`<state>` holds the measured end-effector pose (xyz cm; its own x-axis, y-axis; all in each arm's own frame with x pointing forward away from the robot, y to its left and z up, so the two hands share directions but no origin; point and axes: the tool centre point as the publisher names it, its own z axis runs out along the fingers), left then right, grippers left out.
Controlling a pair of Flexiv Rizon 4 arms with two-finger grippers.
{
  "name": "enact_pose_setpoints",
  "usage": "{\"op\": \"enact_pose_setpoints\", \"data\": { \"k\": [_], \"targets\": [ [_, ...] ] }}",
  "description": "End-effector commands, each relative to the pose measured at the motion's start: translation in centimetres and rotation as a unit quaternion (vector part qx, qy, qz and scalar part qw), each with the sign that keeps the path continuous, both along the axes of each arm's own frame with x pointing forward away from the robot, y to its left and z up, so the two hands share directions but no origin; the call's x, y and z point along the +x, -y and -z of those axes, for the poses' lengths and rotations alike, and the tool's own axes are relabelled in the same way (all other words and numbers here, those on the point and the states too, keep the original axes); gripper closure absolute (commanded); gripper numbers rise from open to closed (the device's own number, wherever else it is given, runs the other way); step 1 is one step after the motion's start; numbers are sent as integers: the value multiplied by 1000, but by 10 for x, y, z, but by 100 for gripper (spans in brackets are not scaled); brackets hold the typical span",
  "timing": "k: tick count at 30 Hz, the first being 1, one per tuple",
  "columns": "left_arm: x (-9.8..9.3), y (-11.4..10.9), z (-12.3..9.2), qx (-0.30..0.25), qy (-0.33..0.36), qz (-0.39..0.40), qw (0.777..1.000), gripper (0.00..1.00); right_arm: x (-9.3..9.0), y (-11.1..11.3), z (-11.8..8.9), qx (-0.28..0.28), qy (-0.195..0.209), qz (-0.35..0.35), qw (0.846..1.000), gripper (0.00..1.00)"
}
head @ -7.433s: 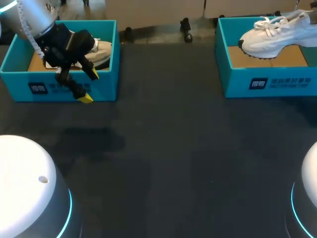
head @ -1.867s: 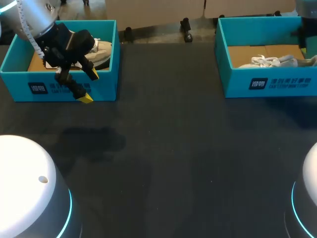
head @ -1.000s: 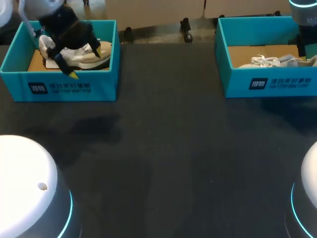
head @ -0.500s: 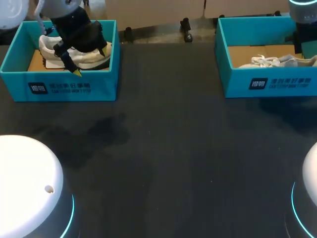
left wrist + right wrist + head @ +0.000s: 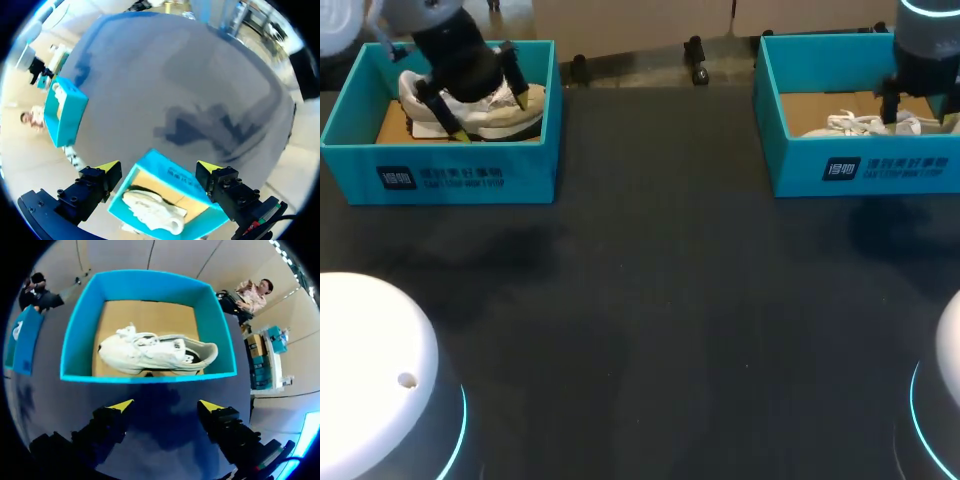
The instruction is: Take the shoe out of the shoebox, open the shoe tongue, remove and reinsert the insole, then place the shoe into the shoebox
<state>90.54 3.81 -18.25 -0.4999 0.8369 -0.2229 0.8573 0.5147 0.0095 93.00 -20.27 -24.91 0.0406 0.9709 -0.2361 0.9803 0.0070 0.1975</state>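
A white shoe point(image 5: 155, 352) lies on its side in the right teal shoebox point(image 5: 150, 377), also seen as shoe point(image 5: 865, 124) and shoebox point(image 5: 850, 165) in the head view. My right gripper point(image 5: 166, 405) hangs open above the box's near wall, with nothing between its fingers; its arm point(image 5: 923, 55) stands over the box. A second white shoe point(image 5: 150, 212) rests in the left shoebox point(image 5: 172, 175). My left gripper point(image 5: 488, 116) hovers open over that shoe point(image 5: 505, 112), its fingers apart on either side without touching.
The left shoebox point(image 5: 440, 175) stands at the table's back left and the right one at the back right. Dark tabletop point(image 5: 650, 300) stretches between and in front of them. The two white arm bases point(image 5: 380, 390) sit at the near corners.
My left gripper has swung from the left box's front wall to over the shoe inside. My right gripper has opened off the shoe, which stays in the right box, and shifted left.
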Motion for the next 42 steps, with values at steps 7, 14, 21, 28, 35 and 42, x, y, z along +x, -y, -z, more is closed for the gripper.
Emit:
{"op": "enact_pose_setpoints", "data": {
  "k": [7, 14, 21, 28, 35, 42],
  "targets": [
    [47, -31, 9, 8, -22, 105, 994, 0, -21, -9, -2, 41, 25, -59, 997, 0],
    [75, -60, 18, 4, 16, 236, 972, 0, -21, -9, -2, 41, 25, -59, 997, 0],
    [110, -84, 24, 30, 37, 360, 932, 0, -21, -9, -2, 41, 25, -59, 997, 0],
    [133, -98, 24, 83, 57, 388, 916, 0, -21, -9, -2, 41, 25, -59, 997, 0],
    [133, -98, 24, 83, 57, 388, 916, 0, -21, -9, -2, 41, 25, -59, 997, 0],
    [133, -98, 24, 83, 57, 388, 916, 0, -21, -9, -2, 41, 25, -59, 997, 0]
  ]
}}
